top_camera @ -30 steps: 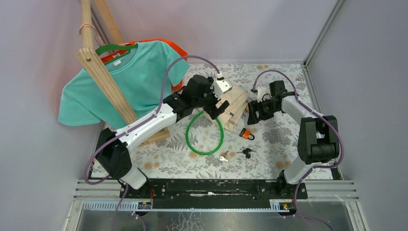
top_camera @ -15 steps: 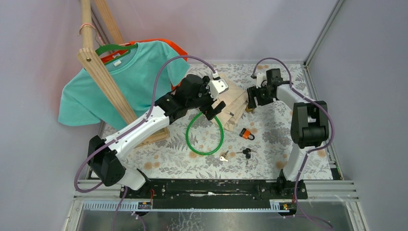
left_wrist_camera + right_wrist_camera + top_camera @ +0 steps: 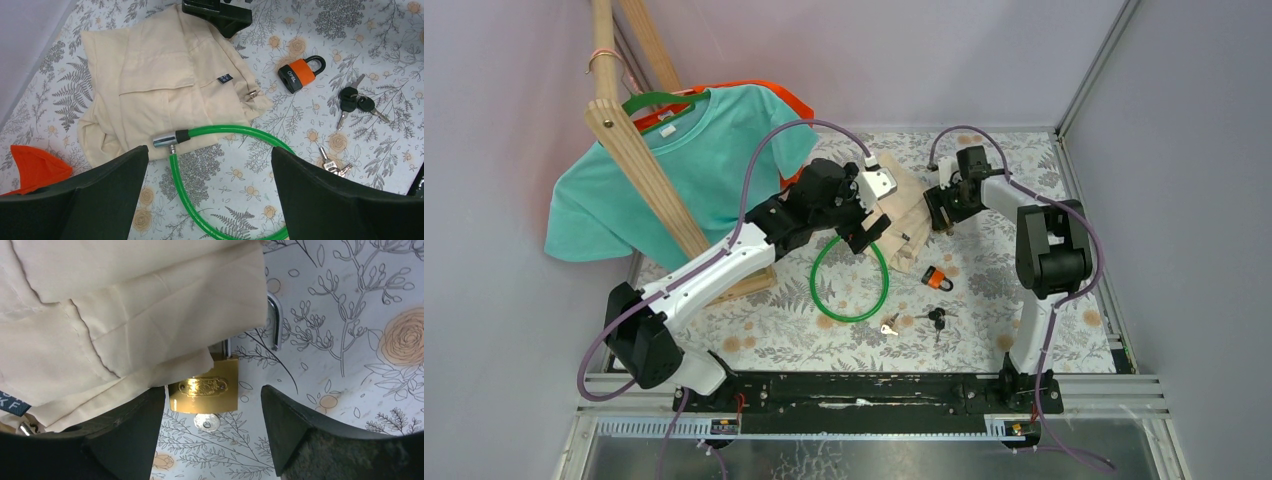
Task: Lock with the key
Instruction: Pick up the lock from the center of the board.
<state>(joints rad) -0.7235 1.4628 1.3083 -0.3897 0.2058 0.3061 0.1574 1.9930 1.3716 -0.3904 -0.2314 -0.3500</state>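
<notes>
While the left gripper [image 3: 209,152] is hanging wide open and empty over the green plastic-coated cable lock [image 3: 225,131], we are watching the right gripper [image 3: 212,395], released, its fingers either side of the small brass padlock [image 3: 202,389]. The padlock is lying flat, half under the cream folded cloth [image 3: 125,300]. We are judging: nudge the cloth clear, pinch the body squarely, press the open steel shackle [image 3: 274,320] home. In the wrist view the long axis is running bottom to top, with the silver key [image 3: 206,423] nearest and the shackle pointing away.

A robotics lab test cell is suggested by plain lilac walls [image 3: 924,60] edged with aluminium rails [image 3: 1095,70], robot arms [image 3: 724,262] bolted to a black base bar [image 3: 874,392] beside a floral-covered table [image 3: 764,335], and unrelated props gathered there: keys [image 3: 937,318], an orange padlock [image 3: 937,278], a T-shirt [image 3: 724,150] on a wooden rack [image 3: 642,168]
</notes>
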